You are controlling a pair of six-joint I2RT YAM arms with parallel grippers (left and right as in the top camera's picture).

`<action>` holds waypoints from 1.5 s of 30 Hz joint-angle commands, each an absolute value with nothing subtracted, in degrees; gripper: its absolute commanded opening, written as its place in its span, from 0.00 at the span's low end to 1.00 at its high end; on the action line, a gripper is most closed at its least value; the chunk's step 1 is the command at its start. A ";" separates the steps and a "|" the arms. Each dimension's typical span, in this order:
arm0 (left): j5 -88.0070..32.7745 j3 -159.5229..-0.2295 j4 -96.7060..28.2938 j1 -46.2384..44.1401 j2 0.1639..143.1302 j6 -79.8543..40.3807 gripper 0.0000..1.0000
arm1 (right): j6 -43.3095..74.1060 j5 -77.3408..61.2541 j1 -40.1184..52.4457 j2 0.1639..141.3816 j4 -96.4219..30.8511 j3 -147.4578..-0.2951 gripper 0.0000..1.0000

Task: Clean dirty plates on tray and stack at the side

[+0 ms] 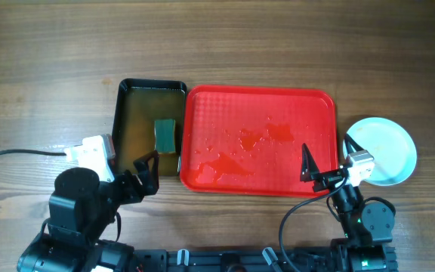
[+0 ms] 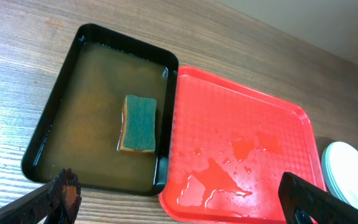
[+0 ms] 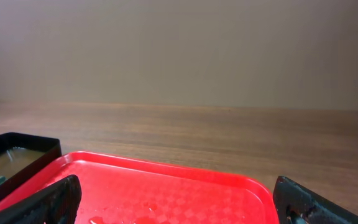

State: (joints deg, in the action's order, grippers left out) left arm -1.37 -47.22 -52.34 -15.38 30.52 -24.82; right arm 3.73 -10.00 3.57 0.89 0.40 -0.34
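The red tray (image 1: 293, 109) lies mid-table with no plates on it, only wet puddles and orange-tinted streaks; it also shows in the left wrist view (image 2: 229, 112) and the right wrist view (image 3: 166, 186). The pale plates (image 1: 387, 151) sit stacked on the table just right of the tray; their edge shows in the left wrist view (image 2: 353, 177). The top plate looks clean. My left gripper (image 1: 146, 172) (image 2: 182, 205) is open and empty, above the near end of the basin. My right gripper (image 1: 325, 168) (image 3: 176, 208) is open and empty over the tray's near right corner.
A black basin (image 1: 127, 113) (image 2: 55, 118) of brownish water stands against the tray's left side. A green-and-yellow sponge (image 1: 165, 136) (image 2: 139, 123) lies in it near its right wall. Bare wooden table surrounds everything.
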 commanded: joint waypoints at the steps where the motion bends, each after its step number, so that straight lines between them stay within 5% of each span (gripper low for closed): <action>1: -0.99 -47.09 -52.18 -15.75 30.37 -25.78 1.00 | 3.03 -9.02 3.81 0.21 0.62 -0.30 1.00; 13: -0.97 -44.62 -52.18 -11.49 26.94 -20.43 1.00 | 3.01 -9.02 3.81 0.21 0.62 -0.30 0.99; 20: -7.49 -24.40 -33.26 -1.45 9.93 -14.92 1.00 | 3.01 -9.02 3.81 0.21 0.62 -0.30 0.99; 29: -8.84 -1.74 4.01 -0.84 0.16 -10.33 1.00 | 3.01 -9.02 3.81 0.21 0.62 -0.30 1.00; 45: -9.39 -0.34 -3.55 -0.84 0.16 -6.39 1.00 | 3.01 -9.02 3.81 0.27 0.62 -0.30 0.99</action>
